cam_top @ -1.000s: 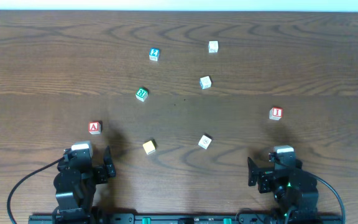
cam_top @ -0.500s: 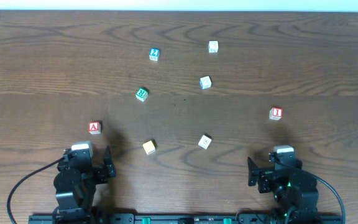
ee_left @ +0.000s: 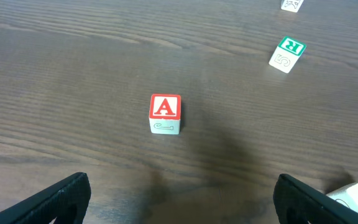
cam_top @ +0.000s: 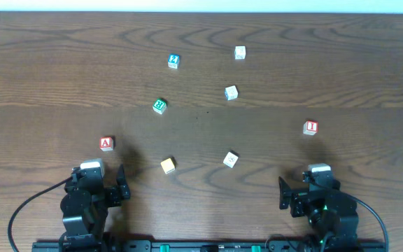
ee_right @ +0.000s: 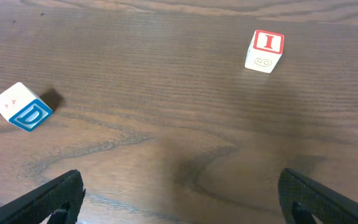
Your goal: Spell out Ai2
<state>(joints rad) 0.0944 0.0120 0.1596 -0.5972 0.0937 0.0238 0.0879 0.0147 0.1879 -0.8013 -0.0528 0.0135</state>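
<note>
Two blocks matter, and neither has moved: the red A block [cam_top: 105, 143] lies on the desk [cam_top: 47, 70] just ahead of the left pincer [ee_left: 185, 202], still released; the red I block [cam_top: 310, 127] lies ahead of the right pincer [ee_right: 182, 199], likewise still released.

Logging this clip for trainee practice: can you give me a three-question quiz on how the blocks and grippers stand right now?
1. True or false: the left gripper and the right gripper are both open, holding nothing.
2. The right wrist view shows the red I block and a blue-lettered block. Which letter is on the second one? a) D b) K c) M
3. How many blocks lie on the table in the overhead view?
Key: 1 true; 2 a; 3 eight.
</note>
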